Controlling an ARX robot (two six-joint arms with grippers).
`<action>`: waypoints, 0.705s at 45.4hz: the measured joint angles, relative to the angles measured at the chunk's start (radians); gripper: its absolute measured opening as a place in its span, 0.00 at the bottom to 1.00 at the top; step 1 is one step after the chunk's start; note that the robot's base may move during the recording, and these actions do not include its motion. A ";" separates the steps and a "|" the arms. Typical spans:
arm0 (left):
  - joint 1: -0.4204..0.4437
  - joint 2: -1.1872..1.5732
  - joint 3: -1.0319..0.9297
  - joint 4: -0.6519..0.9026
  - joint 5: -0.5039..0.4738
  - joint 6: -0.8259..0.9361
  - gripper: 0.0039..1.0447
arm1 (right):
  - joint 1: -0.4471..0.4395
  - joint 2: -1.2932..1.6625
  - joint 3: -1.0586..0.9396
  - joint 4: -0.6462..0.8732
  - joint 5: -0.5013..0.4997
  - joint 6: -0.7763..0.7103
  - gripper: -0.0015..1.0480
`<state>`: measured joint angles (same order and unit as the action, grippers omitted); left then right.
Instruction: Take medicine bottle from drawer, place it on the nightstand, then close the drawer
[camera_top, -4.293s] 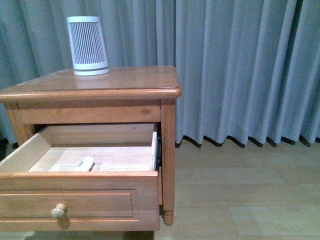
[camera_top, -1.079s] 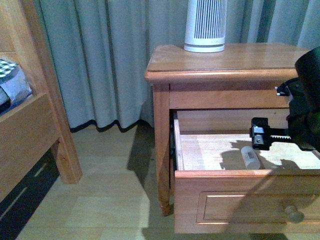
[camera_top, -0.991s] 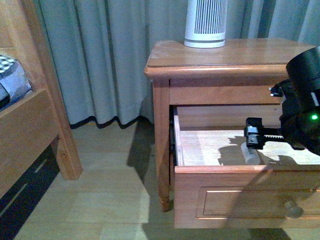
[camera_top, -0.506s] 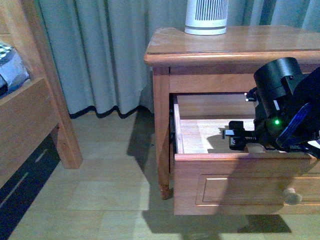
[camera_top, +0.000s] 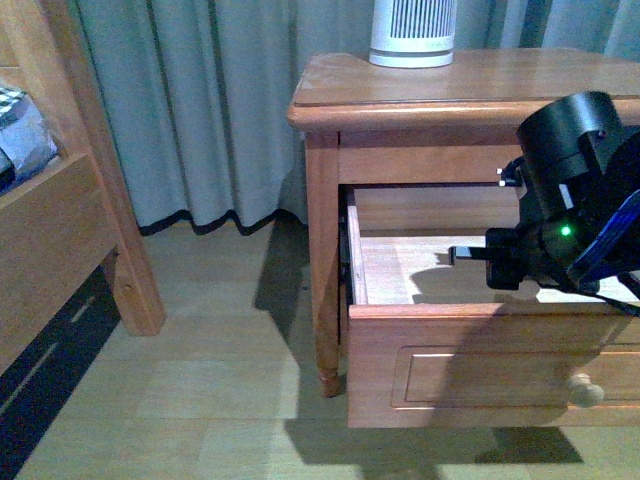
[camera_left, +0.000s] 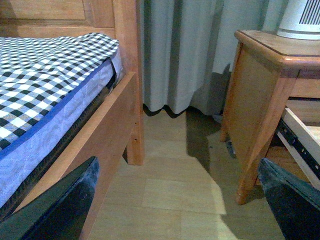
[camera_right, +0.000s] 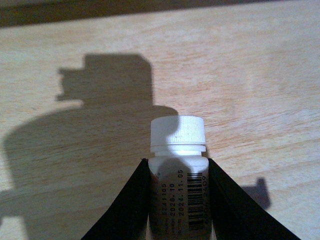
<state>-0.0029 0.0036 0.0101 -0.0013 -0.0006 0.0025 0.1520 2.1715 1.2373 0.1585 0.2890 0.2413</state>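
Right gripper (camera_right: 177, 161) reaches down into the open upper drawer (camera_top: 480, 365) of the low reddish-brown wooden nightstand (camera_top: 420, 85), its two black fingers (camera_right: 127, 205) closed against either side of the small white cylindrical medicine bottle (camera_right: 177, 192). In the right wrist view the bottle lies on its side on the drawer's pale wood floor (camera_right: 260, 80). Its ribbed white cap (camera_right: 178, 132) points away from the gripper, and a barcode and printed figures show on the label. The gripper's shadow falls across the wood beyond the cap.

From the front view the black arm (camera_top: 575, 190), with a small green light lit, hangs over the drawer's right part and hides the bottle. The drawer stands pulled well out, with its round wooden knob (camera_top: 585, 390) low on the recessed-panel front. A tall white device with grey vertical slats (camera_top: 412, 30) stands at the back of the nightstand's top.

Left gripper (camera_left: 177, 162) is held away from the nightstand, above the pale wood-look floor (camera_left: 175, 190), with its dark fingers (camera_left: 70, 205) spread wide and nothing between them. It faces the gap between the nightstand and a wooden bed frame (camera_left: 127, 75), which carries a black-and-white checked mattress cover (camera_left: 45, 65). Grey-blue curtains (camera_top: 200, 100) hang behind.
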 joint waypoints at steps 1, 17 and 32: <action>0.000 0.000 0.000 0.000 0.000 0.000 0.94 | 0.005 -0.032 -0.019 0.000 0.007 0.003 0.28; 0.000 0.000 0.000 0.000 0.000 0.000 0.94 | 0.119 -0.459 -0.190 -0.092 0.016 0.072 0.28; 0.000 0.000 0.000 0.000 0.000 0.000 0.94 | -0.009 -0.489 0.074 -0.163 0.029 0.005 0.28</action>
<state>-0.0029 0.0036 0.0101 -0.0013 -0.0006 0.0025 0.1429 1.6825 1.3117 -0.0044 0.3176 0.2462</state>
